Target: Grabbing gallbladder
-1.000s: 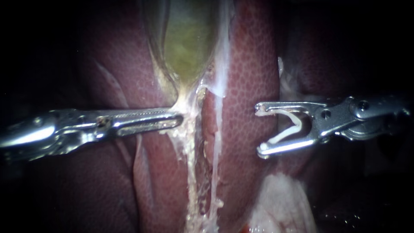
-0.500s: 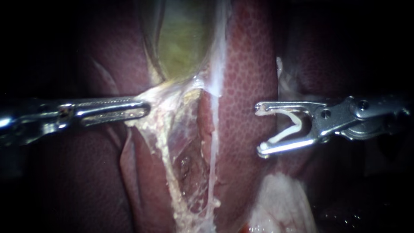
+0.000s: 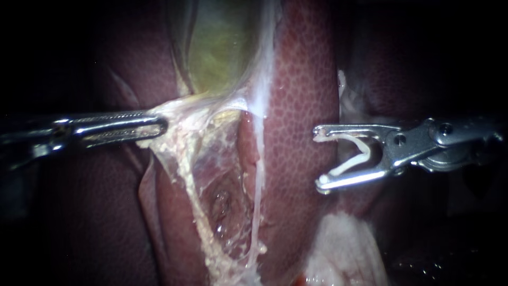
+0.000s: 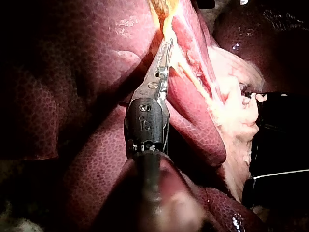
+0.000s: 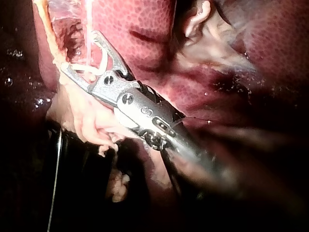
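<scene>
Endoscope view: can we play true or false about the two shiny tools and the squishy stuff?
1. The left instrument grips the gallbladder at its pale lower end. True.
2. The right instrument is empty. False: it carries a white clip.
3. The right instrument touches the gallbladder. False: it sits in front of the liver, apart from the gallbladder.
4. The gallbladder looks greenish-yellow. True.
</scene>
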Motion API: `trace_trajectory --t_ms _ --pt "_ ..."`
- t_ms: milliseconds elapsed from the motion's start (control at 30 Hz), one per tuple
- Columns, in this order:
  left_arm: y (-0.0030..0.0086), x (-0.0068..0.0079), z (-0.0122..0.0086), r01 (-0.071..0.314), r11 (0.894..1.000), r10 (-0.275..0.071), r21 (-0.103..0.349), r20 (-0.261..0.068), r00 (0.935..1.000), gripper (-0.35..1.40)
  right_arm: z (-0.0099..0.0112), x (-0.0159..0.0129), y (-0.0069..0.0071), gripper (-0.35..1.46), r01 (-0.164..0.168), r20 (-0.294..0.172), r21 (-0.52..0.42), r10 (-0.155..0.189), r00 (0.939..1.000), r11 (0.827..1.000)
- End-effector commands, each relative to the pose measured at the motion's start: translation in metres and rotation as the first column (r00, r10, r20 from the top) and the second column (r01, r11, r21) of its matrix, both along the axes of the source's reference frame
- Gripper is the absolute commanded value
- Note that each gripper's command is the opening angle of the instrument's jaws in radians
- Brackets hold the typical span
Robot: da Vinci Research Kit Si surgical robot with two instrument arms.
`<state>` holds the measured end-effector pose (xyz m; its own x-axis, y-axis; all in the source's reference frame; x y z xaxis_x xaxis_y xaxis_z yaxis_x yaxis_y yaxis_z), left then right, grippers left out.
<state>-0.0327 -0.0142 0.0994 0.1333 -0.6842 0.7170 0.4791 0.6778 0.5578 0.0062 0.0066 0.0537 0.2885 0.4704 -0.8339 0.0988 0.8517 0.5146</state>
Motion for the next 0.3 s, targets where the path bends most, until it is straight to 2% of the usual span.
trace_trajectory --t_ms 33,300 --pt "0.0000 0.0000 0.0000 0.001 1.000 -0.001 0.000 -0.001 1.0000 -0.35 0.0000 0.0000 0.0000 0.59 0.000 0.000 0.000 0.000 1.0000 1.000" --pt "0.0000 -0.0001 0.0000 0.005 1.000 -0.005 0.000 -0.003 1.0000 -0.35 0.0000 0.0000 0.0000 0.59 0.000 0.000 0.000 0.000 1.0000 1.000"
